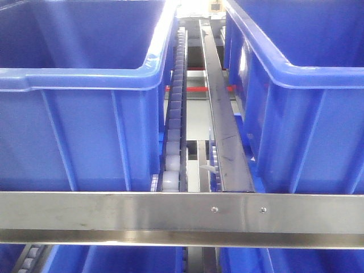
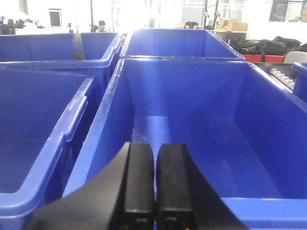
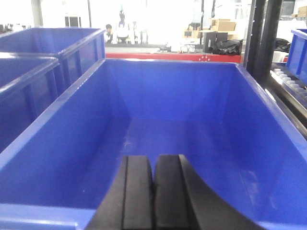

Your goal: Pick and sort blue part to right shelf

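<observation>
**Both grippers closed and empty above blue bins; no blue part in view**

Nearest in the left wrist view, the left gripper [image 2: 154, 184] has its fingers pressed together with nothing between them, over a blue bin [image 2: 192, 129]. The right gripper [image 3: 153, 191] is likewise closed and empty over another bin [image 3: 182, 139]. In front, a steel crossbar [image 1: 182, 219] spans two blue crates [image 1: 79, 114], with a roller track [image 1: 175, 114] running away between them.

Both front bins [image 1: 74, 131] are cut off by the picture edges, their floors hidden. The far people [image 3: 115, 32] are too blurred to tell.
</observation>
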Available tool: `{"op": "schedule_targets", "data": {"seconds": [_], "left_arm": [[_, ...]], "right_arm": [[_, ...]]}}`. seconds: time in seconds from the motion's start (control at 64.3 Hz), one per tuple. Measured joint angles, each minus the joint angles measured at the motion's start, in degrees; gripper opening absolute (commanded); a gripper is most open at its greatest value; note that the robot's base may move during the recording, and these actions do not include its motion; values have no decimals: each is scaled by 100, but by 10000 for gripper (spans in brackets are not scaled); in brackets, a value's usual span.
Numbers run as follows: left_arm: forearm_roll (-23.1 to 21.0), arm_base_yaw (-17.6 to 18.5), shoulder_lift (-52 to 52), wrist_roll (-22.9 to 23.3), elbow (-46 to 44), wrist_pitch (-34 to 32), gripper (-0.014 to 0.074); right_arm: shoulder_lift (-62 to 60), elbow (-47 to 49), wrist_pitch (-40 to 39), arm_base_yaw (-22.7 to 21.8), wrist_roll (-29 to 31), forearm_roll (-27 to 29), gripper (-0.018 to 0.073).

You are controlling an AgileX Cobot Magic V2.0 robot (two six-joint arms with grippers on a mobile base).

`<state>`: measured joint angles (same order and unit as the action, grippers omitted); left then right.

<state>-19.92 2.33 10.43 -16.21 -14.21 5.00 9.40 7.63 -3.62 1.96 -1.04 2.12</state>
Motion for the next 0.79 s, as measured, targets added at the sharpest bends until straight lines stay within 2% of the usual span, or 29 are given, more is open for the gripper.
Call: {"op": "schedule_targets", "data": {"seconds": [0.202,0.373,0.794], "left_arm": [[0,0,0,0,0,0,124],[0,0,0,0,0,10,124],[0,0,-3,0,0,10,124]], "right_arm": [[-742,-442,486,-137,0,43,13],[-995,-897,461,-199,0,43,13],[-995,-944,172,-207,0,47,13]]}}
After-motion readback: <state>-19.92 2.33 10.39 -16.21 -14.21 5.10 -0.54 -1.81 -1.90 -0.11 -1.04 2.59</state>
